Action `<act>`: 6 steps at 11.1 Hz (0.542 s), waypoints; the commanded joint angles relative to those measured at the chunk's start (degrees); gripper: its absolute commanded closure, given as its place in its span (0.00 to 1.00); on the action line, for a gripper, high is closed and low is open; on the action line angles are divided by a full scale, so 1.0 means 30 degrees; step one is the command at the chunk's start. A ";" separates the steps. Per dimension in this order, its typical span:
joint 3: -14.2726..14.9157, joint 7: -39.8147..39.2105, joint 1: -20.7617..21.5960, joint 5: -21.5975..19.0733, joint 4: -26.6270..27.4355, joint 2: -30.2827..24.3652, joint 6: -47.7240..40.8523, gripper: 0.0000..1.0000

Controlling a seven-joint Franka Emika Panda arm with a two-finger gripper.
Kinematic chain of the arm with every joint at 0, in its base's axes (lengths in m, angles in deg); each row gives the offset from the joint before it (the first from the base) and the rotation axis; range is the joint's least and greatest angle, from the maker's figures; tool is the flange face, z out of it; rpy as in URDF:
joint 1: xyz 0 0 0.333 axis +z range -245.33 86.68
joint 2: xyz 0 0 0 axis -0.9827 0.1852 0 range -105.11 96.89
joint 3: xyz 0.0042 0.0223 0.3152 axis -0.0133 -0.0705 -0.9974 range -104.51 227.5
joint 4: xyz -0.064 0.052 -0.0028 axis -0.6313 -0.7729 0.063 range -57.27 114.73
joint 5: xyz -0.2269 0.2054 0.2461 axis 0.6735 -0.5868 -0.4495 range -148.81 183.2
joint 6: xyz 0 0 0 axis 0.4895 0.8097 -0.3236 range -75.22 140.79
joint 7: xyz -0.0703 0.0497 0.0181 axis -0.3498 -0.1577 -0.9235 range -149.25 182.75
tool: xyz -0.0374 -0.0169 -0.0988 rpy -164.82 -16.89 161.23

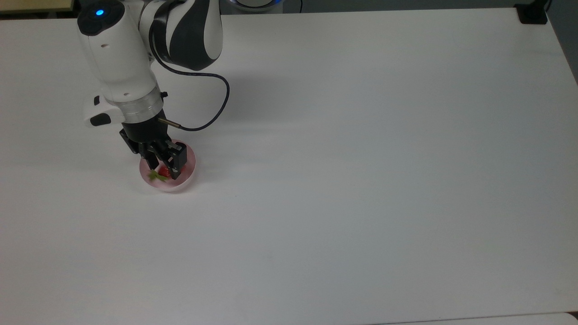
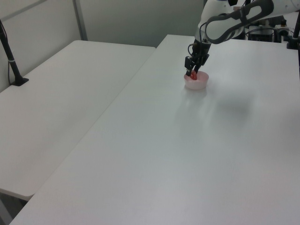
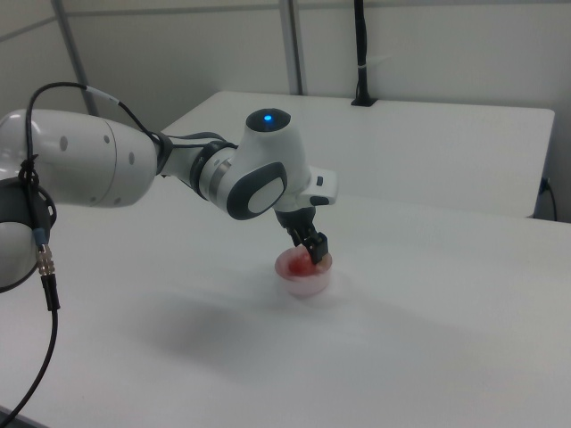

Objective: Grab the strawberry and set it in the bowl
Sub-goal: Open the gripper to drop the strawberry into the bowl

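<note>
Bare table (image 1: 361, 180) all round the bowl (image 1: 189, 177), arm (image 1: 122, 67) directly over it

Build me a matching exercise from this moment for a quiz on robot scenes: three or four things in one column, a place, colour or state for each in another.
1. strawberry
2. bowl
3. gripper
4. table

A. pale pink, round
B. white, bearing the bowl
C. red, inside the bowl
D. black, fingers reaching down into the bowl

Pairs: 1-C, 2-A, 3-D, 4-B
</note>
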 commanded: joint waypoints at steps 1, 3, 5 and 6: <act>-0.0023 0.0406 0.0004 0.0106 0.0114 -0.0298 0.0269 0.00; -0.0023 0.0376 0.0033 0.0136 0.0114 -0.1202 0.0034 0.00; 0.0006 0.0376 0.0004 0.0165 -0.0118 -0.2432 -0.1889 0.00; 0.0007 0.0376 0.0062 0.0165 -0.0178 -0.3018 -0.3176 0.00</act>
